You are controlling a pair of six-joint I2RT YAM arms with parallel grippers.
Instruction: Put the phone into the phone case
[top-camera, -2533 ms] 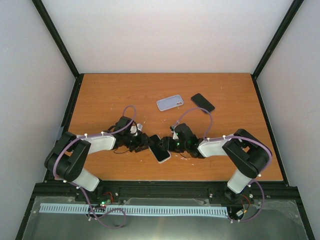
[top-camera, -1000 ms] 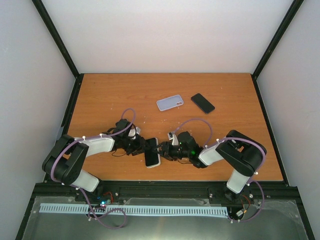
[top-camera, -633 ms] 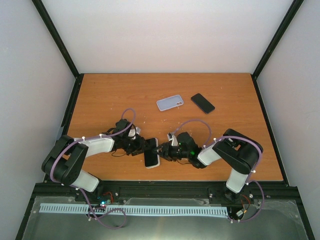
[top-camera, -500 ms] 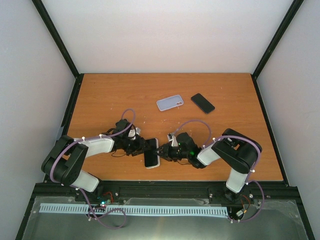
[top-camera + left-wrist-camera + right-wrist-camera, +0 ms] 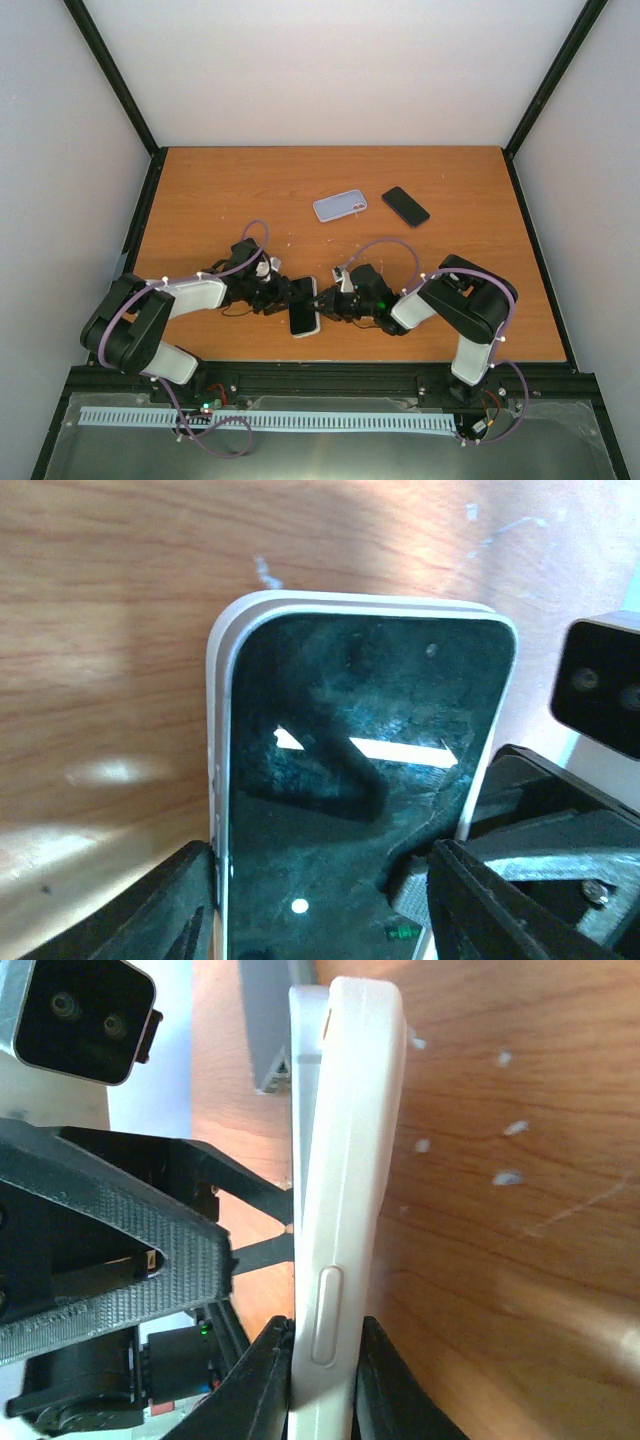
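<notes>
Wooden surface (image 5: 200, 200), near edge: phone (image 5: 304, 308) lies between both hands. Right hand (image 5: 322, 1340) pinches its thin side. Left hand (image 5: 320, 880) straddles it, grip unclear. Phone case (image 5: 340, 206) is on the phone.

Phone (image 5: 304, 308): dark glossy screen facing up, near centre, long axis running near to far. It sits in a white case (image 5: 345, 1160), whose rim shows round the screen's top and side, with a button cover on one edge. A pale blue case (image 5: 340, 205) lies flat far of centre. A black phone (image 5: 405, 206) lies just right of it, apart.
</notes>
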